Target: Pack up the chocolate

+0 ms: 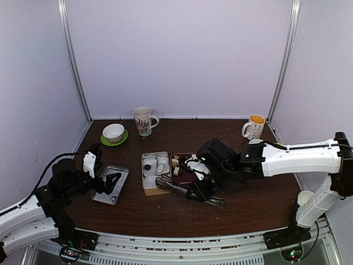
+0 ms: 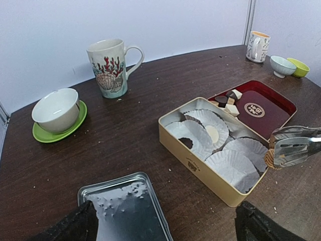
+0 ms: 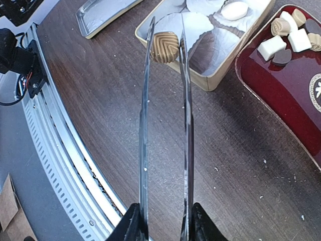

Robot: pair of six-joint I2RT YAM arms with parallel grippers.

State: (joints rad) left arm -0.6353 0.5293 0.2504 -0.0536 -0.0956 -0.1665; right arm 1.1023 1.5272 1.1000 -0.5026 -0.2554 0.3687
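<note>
My right gripper point(image 3: 164, 221) is shut on long metal tongs point(image 3: 145, 125). The tongs' tips pinch a tan ridged chocolate point(image 3: 165, 46) at the near corner of the cream box point(image 3: 210, 80). The box holds white paper cups; one cup has a white round chocolate point(image 2: 212, 133) and another a dark one point(image 2: 186, 142). More white, tan and dark pieces point(image 3: 288, 32) lie at the end of the red tray point(image 3: 281, 95). My left gripper point(image 2: 163, 223) is open and empty, raised by the edge of the metal lid point(image 2: 125, 211).
A shell-patterned mug point(image 1: 143, 120) and a white bowl on a green saucer point(image 1: 113, 133) stand at the back left. A yellow-lined mug point(image 1: 255, 127) stands at the back right, with two small bowls point(image 2: 283, 65) near it. The table's front rail point(image 3: 65, 150) is close.
</note>
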